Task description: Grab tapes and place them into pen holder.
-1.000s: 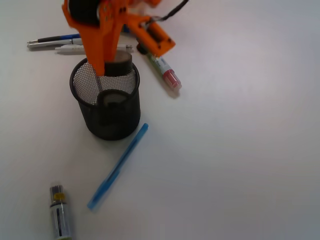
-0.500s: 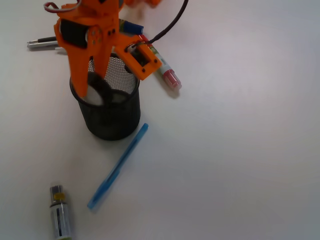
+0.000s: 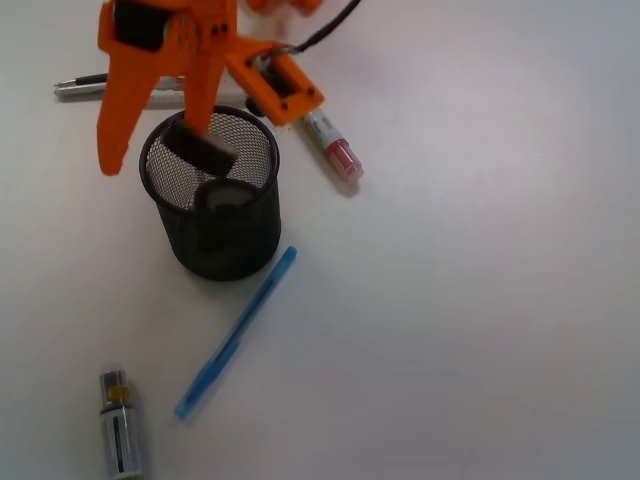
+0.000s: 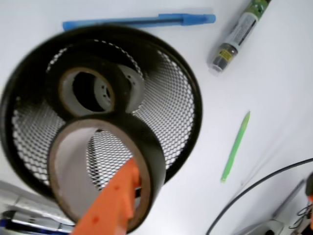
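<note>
The pen holder (image 3: 215, 250) is a black mesh cup at the left; it also fills the wrist view (image 4: 188, 98). My orange gripper (image 3: 152, 148) is open wide over its mouth, one finger outside the left rim, the other just inside. A black tape roll (image 3: 200, 148) sits tilted in the cup's mouth against the inner finger; in the wrist view that finger (image 4: 115, 200) passes through the roll's (image 4: 146, 147) pale core. A second black roll (image 3: 228, 195) lies at the cup's bottom (image 4: 85, 90), with a whitish roll (image 4: 131, 87) behind it.
A blue pen (image 3: 237, 332) lies in front of the cup. A red-capped marker (image 3: 333, 145) lies to its right and a short marker (image 3: 120, 430) at the front left. Pens (image 3: 85, 85) lie behind at the left. A green pen (image 4: 236, 147) and a black cable (image 4: 254, 191) show in the wrist view.
The jaws have opened wide, the outer finger swinging out past the cup's left rim. The black roll has tipped and sunk into the cup's mouth.
</note>
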`<state>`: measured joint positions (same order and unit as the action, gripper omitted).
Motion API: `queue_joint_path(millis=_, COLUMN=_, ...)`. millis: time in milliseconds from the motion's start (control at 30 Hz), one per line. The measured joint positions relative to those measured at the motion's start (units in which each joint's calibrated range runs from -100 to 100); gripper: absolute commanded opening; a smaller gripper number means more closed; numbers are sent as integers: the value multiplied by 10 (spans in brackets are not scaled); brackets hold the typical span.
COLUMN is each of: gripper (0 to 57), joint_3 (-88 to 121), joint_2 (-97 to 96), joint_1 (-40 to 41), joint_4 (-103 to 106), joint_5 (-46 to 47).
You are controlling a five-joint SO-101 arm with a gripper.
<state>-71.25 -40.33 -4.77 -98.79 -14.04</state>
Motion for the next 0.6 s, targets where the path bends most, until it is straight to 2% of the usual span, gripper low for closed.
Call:
queue_joint_path(millis=267, gripper=365, joint_3=197, joint_2=67, joint_1=41, joint_4=0, joint_5=-54)
queue_joint_path(millis=600, gripper=365, joint_3=211, joint_2=78, joint_1=50, joint_4=0, joint_5=-70)
